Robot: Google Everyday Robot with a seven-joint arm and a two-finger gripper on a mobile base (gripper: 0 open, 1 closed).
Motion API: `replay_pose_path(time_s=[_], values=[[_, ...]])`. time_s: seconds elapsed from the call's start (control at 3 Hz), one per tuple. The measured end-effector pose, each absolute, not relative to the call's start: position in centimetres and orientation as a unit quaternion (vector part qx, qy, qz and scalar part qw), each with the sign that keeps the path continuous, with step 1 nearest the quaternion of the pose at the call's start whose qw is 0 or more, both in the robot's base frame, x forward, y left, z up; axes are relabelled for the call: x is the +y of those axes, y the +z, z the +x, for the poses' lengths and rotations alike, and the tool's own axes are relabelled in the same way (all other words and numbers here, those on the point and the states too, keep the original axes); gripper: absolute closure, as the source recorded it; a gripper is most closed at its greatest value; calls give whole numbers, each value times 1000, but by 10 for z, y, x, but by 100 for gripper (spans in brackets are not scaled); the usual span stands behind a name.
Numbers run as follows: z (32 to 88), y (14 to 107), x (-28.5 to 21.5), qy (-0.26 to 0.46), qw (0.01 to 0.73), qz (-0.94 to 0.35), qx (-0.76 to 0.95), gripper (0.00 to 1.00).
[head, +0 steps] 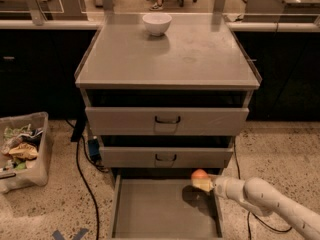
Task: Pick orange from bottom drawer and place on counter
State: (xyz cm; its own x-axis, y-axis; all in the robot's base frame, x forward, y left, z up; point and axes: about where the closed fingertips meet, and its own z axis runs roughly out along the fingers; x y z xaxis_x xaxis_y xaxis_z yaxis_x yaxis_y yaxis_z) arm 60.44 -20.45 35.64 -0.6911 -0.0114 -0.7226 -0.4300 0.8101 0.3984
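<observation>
The orange is a small round orange fruit held at the tip of my gripper, above the right rear part of the open bottom drawer. The gripper comes in from the right on a white arm and is shut on the orange. The orange's shadow falls on the drawer's grey floor. The counter is the flat grey top of the cabinet, well above the gripper.
A white bowl stands at the back middle of the counter. Two upper drawers with black handles are slightly pulled out. A bin of rubbish stands on the floor at the left. Cables run down the cabinet's left side.
</observation>
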Motion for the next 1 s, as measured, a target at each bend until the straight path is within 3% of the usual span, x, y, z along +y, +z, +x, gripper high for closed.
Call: replay_pose_path(time_s=[0.67,1.0], values=[[664,438,-207,380,418,-80,821,100],[663,438,-207,381,418,-80,821,100]])
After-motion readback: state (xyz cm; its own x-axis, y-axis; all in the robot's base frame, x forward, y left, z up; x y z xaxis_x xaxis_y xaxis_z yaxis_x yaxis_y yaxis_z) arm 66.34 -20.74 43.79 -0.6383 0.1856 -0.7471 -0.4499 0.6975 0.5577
